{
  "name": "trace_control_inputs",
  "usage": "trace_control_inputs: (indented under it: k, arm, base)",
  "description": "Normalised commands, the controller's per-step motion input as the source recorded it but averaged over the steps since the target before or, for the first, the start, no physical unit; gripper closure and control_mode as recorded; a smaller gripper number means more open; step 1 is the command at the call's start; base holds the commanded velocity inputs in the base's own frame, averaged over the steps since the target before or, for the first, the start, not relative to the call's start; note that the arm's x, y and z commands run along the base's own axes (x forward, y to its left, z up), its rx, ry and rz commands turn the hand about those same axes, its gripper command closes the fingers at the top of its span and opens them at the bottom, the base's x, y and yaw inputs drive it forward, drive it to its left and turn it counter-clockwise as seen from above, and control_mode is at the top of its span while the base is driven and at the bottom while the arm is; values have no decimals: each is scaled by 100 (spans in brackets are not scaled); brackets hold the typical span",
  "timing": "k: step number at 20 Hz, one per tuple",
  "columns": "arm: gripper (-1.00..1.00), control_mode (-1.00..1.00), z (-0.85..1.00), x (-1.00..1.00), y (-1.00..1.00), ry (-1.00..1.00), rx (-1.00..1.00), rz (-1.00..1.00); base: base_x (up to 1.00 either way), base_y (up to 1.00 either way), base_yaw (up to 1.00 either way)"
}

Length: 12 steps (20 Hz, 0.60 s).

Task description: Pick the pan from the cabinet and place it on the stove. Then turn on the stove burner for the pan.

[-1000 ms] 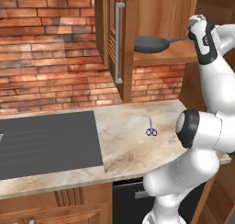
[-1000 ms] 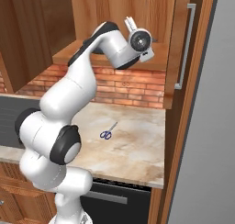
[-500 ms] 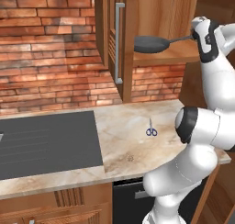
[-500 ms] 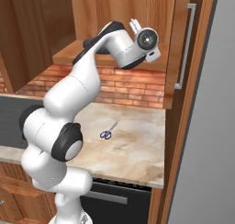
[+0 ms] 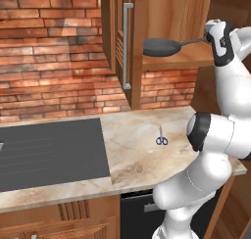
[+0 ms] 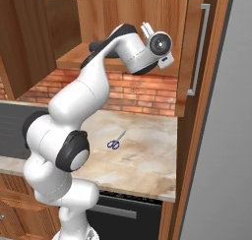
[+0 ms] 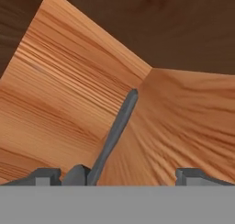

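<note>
Right now I see the pan (image 5: 161, 47), round, shallow and dark grey, sitting on the smooth wood shelf of the open cabinet (image 5: 169, 64), its bowl at the shelf's front edge. Its long straight handle (image 7: 114, 135) runs back toward my gripper (image 7: 117, 175), whose jaws stand spread wide with the handle passing just beside the left tip; I can't tell if it touches. Below, the marbled beige counter (image 5: 142, 150) carries small blue-handled scissors (image 5: 161, 139), well apart from the flat black stove (image 5: 49, 152). Red brick wall (image 5: 54, 66) behind. I read no writing anywhere.
</note>
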Motion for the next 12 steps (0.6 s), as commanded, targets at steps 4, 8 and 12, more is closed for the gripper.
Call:
trace_control_inputs:
  k: [4,8,12]
  arm:
    - [-100,-100,-10,20,0,0,0,0]
    - [-100,-100,-10,21,0,1,-1,0]
    - [-100,-100,-11,25,0,1,-1,0]
  base:
    - [0,0,0]
    - [0,0,0]
    - [0,0,0]
